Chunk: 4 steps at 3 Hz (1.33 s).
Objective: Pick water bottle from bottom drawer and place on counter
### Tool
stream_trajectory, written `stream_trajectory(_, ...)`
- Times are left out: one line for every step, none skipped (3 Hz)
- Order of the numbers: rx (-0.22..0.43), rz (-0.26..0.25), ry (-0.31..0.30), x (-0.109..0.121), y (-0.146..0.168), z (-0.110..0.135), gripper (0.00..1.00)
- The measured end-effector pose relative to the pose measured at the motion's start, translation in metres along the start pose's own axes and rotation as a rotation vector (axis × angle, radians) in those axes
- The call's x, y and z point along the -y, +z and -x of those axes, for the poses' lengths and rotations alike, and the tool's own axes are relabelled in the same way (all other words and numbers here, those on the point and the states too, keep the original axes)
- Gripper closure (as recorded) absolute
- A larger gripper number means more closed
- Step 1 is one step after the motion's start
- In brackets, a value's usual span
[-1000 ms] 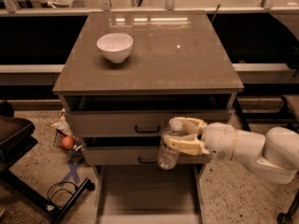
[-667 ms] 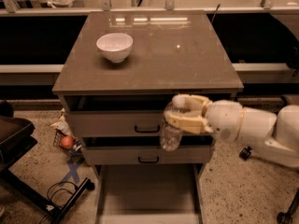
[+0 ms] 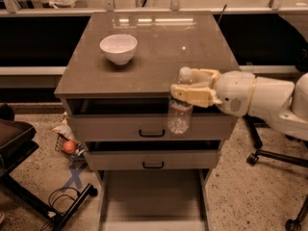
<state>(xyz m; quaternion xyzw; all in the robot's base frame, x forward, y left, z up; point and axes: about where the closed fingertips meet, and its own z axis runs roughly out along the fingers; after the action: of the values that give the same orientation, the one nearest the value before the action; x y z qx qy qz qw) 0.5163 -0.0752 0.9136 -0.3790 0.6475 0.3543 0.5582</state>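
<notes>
My gripper [image 3: 188,87] comes in from the right on a white arm and is shut on the water bottle [image 3: 179,115], a clear ribbed bottle with a white cap. It holds the bottle upright by its upper part, in front of the counter's front edge, with the bottle's body hanging before the top drawer. The counter [image 3: 159,47] is a glossy grey-brown slab. The bottom drawer [image 3: 151,198] stands pulled out below, its flat floor bare.
A white bowl [image 3: 118,48] sits on the counter's left rear part. Two drawers with black handles [image 3: 151,133] lie above the open drawer. A black stand [image 3: 29,177], cables and an orange ball [image 3: 70,146] are on the floor at left. A chair base [image 3: 274,158] is at right.
The gripper has lifted the water bottle higher, from drawer-front level to the counter's front edge.
</notes>
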Motion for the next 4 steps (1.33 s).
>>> stream_trajectory(-0.015,-0.041,-0.021,0.024,-0.002,0.047,1.00)
stream_trajectory(-0.026,-0.103,-0.039,0.058,-0.010,0.110,1.00)
stream_trajectory(-0.032,-0.157,-0.048,0.116,-0.007,0.161,1.00)
stream_trajectory(-0.034,-0.177,-0.070,0.157,0.005,0.182,1.00)
